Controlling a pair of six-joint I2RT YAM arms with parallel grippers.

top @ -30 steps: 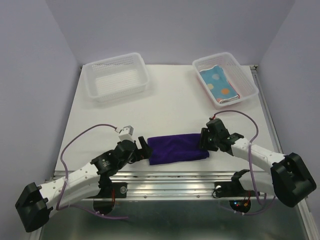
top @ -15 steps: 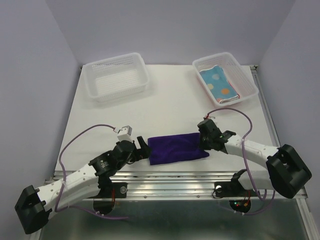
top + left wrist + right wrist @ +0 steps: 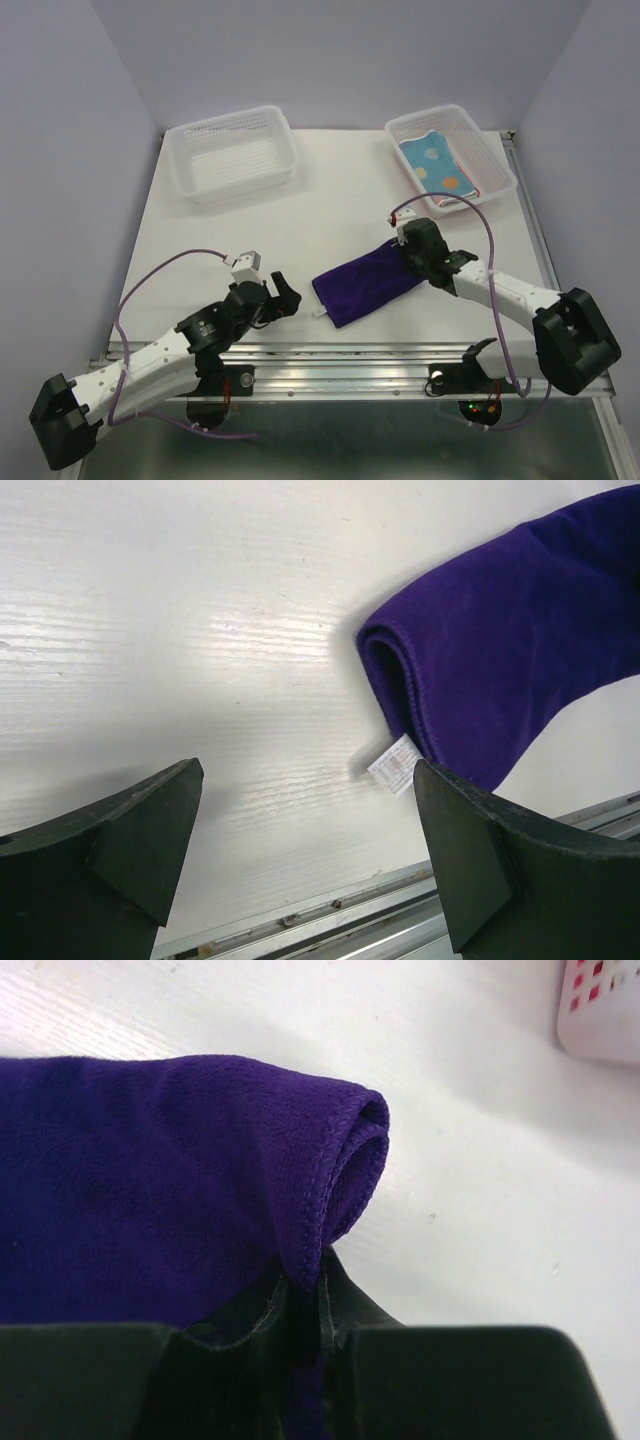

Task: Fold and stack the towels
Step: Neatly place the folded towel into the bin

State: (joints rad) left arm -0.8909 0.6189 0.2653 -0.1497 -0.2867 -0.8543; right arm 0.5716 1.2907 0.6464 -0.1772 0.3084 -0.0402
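Note:
A folded dark purple towel [image 3: 365, 283] lies slanted on the white table, its far right end raised. My right gripper [image 3: 406, 247] is shut on that end; in the right wrist view the stitched purple towel [image 3: 150, 1180] edge is pinched between the closed right gripper [image 3: 305, 1290] pads. My left gripper [image 3: 285, 297] stands open just left of the towel's near corner, touching nothing. In the left wrist view the left gripper [image 3: 308, 775] spans bare table, with the purple towel [image 3: 510, 650] and its white label [image 3: 397, 764] just ahead to the right. A light blue spotted towel [image 3: 438, 168] lies in the right basket.
A white perforated basket [image 3: 225, 118] with nothing in it stands at the back left. Another white basket [image 3: 425, 116] at the back right holds the spotted towel; its corner [image 3: 600, 1010] shows in the right wrist view. A metal rail [image 3: 350, 352] runs along the table's near edge.
The right gripper closed on the towel's right end and carried it up and away from the near edge, so the towel now lies slanted. The left gripper stayed open, almost still.

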